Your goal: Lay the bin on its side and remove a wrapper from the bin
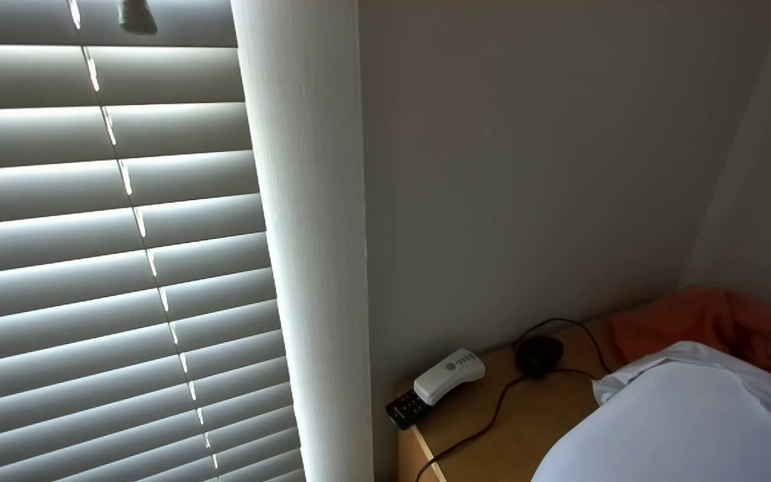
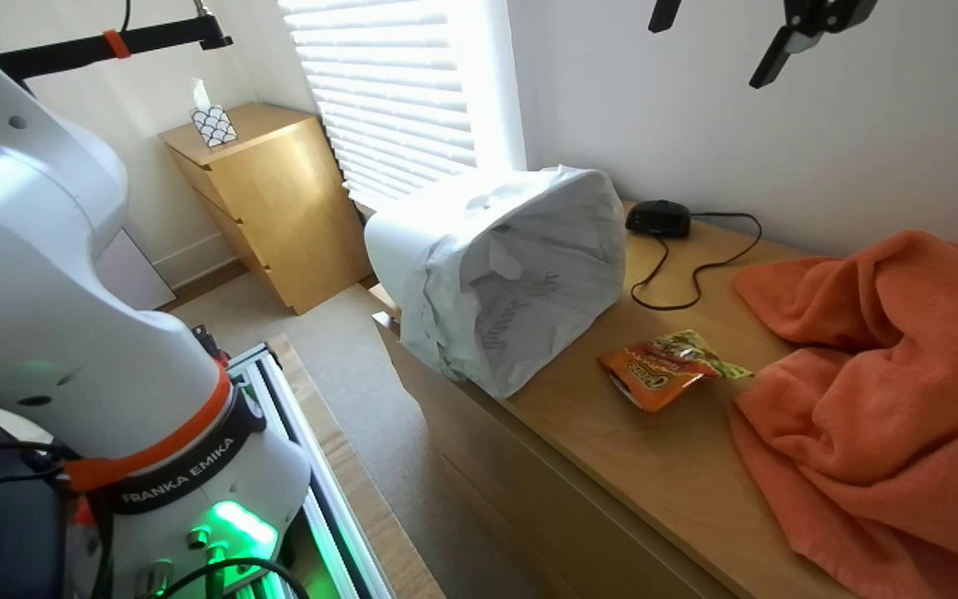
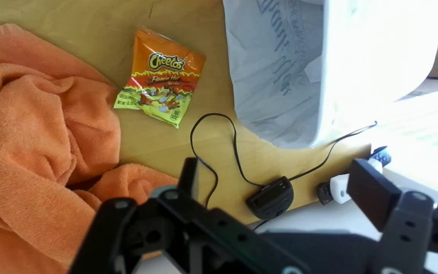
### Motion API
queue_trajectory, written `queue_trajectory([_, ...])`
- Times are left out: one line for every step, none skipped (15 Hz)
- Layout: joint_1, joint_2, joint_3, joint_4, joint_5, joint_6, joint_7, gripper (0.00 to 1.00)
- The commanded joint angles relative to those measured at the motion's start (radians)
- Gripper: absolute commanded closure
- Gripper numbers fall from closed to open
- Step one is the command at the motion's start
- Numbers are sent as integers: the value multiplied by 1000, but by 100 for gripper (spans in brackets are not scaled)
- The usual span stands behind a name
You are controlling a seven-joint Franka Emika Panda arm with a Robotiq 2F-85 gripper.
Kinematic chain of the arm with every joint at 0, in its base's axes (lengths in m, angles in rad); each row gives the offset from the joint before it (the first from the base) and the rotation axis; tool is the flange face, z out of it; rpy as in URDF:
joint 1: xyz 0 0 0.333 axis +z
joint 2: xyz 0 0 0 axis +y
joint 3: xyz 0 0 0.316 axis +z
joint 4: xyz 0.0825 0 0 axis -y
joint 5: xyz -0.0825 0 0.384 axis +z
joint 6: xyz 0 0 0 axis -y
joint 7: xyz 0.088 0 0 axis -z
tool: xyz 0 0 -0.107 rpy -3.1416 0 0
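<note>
Hanging high, my tool [image 2: 712, 48] was spread apart, empty. The bin [image 2: 429, 237] lay on its side, left on the table [image 2: 587, 433], the wrapper [image 2: 669, 368] outside, to its right. Perched along the near edge, the bin could fall, I judged, if bumped.

Orange towel [image 2: 903, 391] here, heaped in thick folds on the bench [image 2: 595, 433]! Close to the wall [image 2: 878, 150], a black device [image 3: 270, 198] with its thin dark cable [image 3: 235, 140] looping out. Over at the corner, a white remote [image 1: 449, 376] overlaps a black remote [image 1: 407, 410]. Slatted blinds [image 1: 111, 264] glow in both exterior views, and there, a patterned tissue box [image 2: 214, 126] tops a wooden chest of drawers [image 2: 296, 216]!
</note>
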Motion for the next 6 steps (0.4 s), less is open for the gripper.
queue_trajectory([26, -15, -24, -7, -2, -2, 2, 0])
queue_trajectory([28, -24, -25, -14, -2, -2, 3, 0])
queue_trajectory([29, -28, -25, -19, -2, -2, 3, 0])
queue_trajectory([29, -29, -26, -23, -2, -2, 3, 0])
queue_trajectory([29, -29, -26, -25, -2, -2, 3, 0])
queue_trajectory([29, -29, -26, -26, -2, -2, 3, 0])
